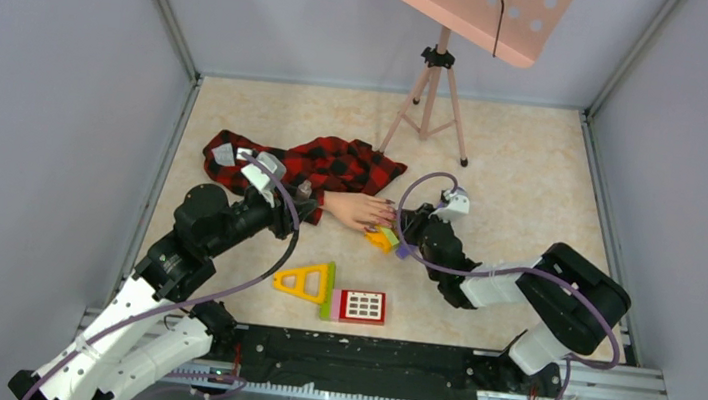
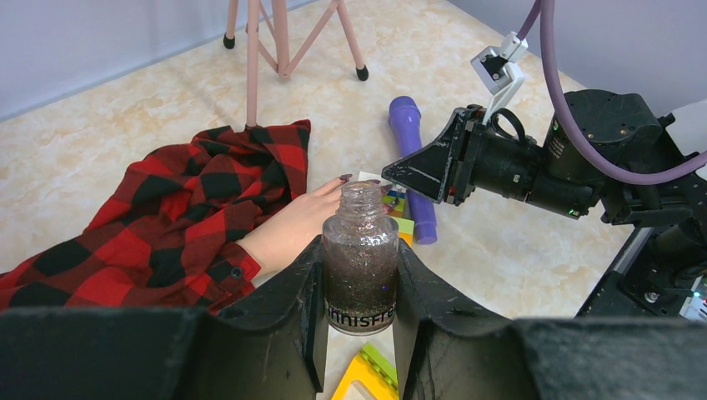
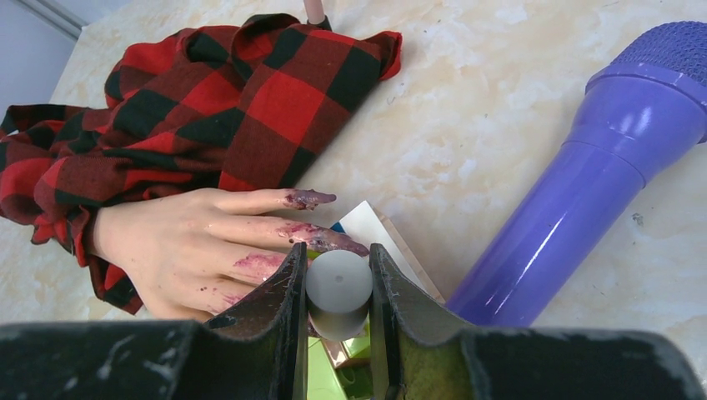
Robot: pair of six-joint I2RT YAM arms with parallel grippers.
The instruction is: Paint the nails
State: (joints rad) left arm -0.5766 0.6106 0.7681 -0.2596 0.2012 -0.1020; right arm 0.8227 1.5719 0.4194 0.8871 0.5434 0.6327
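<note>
Your left hand (image 2: 358, 254): clamped on an uncapped glitter bottle (image 2: 360, 217). Your right hand (image 3: 335, 260): pinching a grey cap (image 3: 338, 292) just beside the smeared purple nails (image 3: 315, 198), which rest mid-worktop (image 3: 467, 125).

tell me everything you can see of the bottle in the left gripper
The bottle is small and clear, glass by the look, filled with dark glittery purplish polish, with black lettering near its base. Its threaded neck is open, no cap on it. It stands upright, clamped between the fingers of the left gripper, close to the mannequin hand.
</note>
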